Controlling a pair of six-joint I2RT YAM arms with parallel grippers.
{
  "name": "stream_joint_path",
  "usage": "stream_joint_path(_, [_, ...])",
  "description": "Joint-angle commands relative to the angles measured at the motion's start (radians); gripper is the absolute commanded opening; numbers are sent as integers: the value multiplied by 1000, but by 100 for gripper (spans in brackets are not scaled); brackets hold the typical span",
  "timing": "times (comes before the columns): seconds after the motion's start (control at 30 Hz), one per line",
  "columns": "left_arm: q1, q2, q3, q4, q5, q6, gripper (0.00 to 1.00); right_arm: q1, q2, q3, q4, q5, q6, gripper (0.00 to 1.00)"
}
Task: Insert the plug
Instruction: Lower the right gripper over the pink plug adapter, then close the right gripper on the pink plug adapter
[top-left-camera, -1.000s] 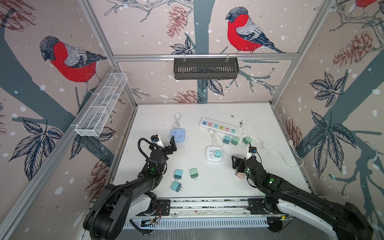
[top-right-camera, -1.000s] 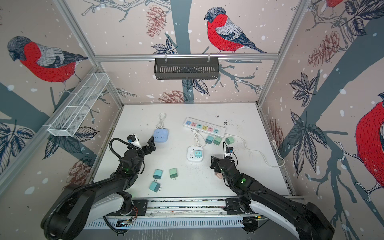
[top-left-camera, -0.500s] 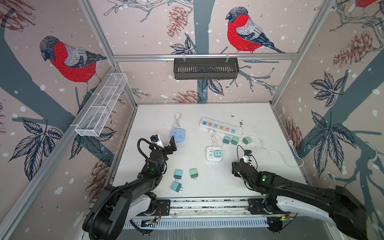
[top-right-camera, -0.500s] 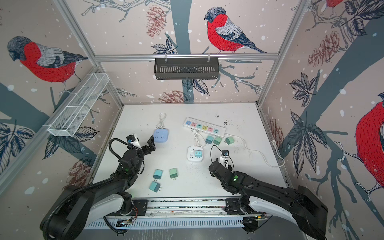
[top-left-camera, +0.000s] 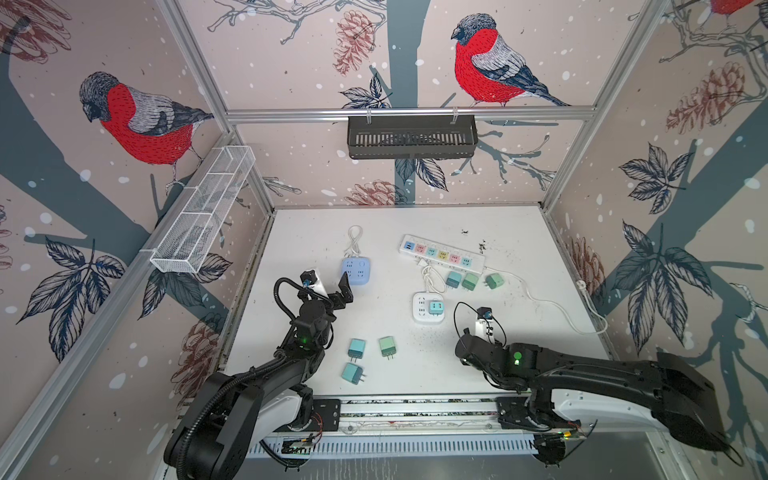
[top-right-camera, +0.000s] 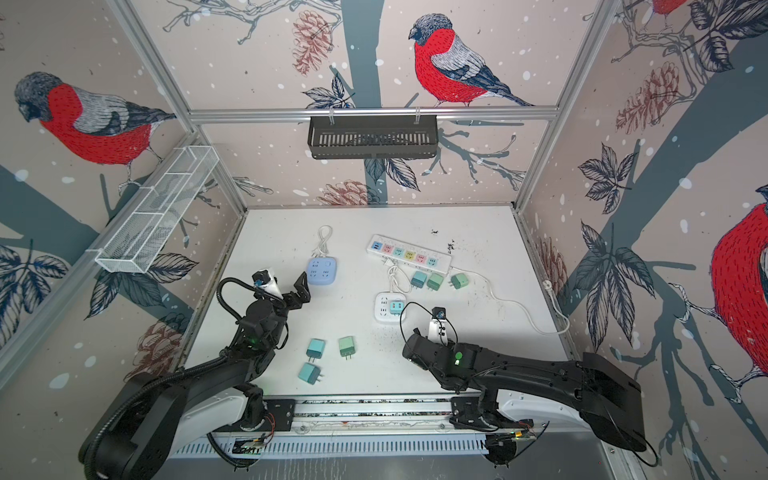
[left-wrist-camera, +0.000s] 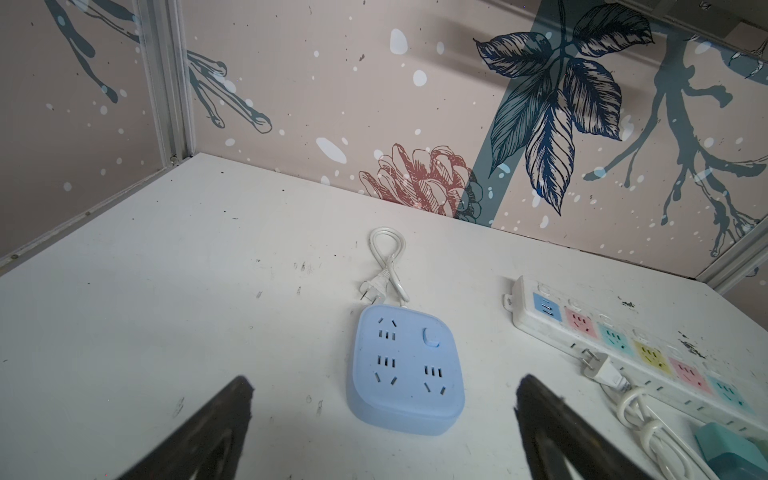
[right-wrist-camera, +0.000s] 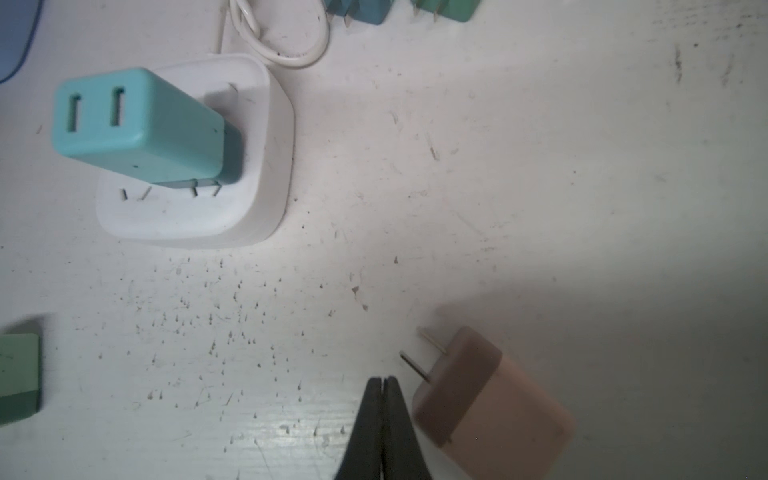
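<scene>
In the right wrist view a pink plug (right-wrist-camera: 490, 399) lies on its side on the white table, its two prongs toward the white socket cube (right-wrist-camera: 257, 166). My right gripper (right-wrist-camera: 382, 380) is shut right beside the pink plug, with nothing between its fingers. A teal plug (right-wrist-camera: 137, 124) stands in the white socket cube (top-left-camera: 420, 309). In both top views the right arm (top-left-camera: 519, 357) hides its fingers and the pink plug. My left gripper (left-wrist-camera: 384, 386) stands open just short of the blue socket cube (left-wrist-camera: 407, 365), near the table's left side (top-left-camera: 332, 291).
A white power strip (top-left-camera: 442, 254) with coloured sockets lies at the back, three teal and green plugs (top-left-camera: 470, 281) beside it and its cord (top-left-camera: 552, 303) trailing right. Three more plugs (top-left-camera: 356, 348) lie at the front left. A black basket (top-left-camera: 411, 137) hangs on the back wall.
My right gripper has shut on nothing, and its arm has dropped low toward the front, covering the pink plug in the top views. The left arm has not moved.
</scene>
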Motion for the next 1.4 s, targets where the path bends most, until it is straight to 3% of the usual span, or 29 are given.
stream_joint_path(0.0, [1,-4,-3,52,1,-7,98,8,-2,-2,-52,-32,34,4])
stream_joint_path(0.27, [1,0,1,51,0,-6,98,16,12,-15,-85,-106,55,4])
stream_joint_path(0.5, [1,2,1,52,3,-5,98,-3,51,13,-129,-79,83,7])
stream_joint_path(0.7, [1,2,0,48,4,-5,98,-84,104,45,-213,-86,93,3])
stream_joint_path(0.97, [1,5,4,47,6,-6,98,-125,61,35,-246,-75,111,3])
stream_joint_path(1.37, [1,6,5,46,8,-5,98,-320,-15,-25,-86,-63,-11,2])
